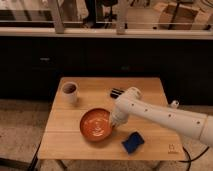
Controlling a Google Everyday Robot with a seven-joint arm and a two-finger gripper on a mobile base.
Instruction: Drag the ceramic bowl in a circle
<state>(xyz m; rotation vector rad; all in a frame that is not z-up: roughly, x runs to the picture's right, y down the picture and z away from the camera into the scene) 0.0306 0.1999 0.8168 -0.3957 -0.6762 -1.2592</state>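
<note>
The ceramic bowl [96,125] is wide, shallow and orange-red, with faint rings inside. It sits on the wooden table [70,144], left of centre and near the front. My gripper [115,122] comes in from the right on a white arm and rests at the bowl's right rim. The arm hides the fingertips.
A small pale mug [70,92] with a dark inside stands at the table's back left. A blue sponge [132,142] lies at the front right of the bowl. A black object [117,93] lies at the back, partly behind the arm. A dark wall and windows are behind.
</note>
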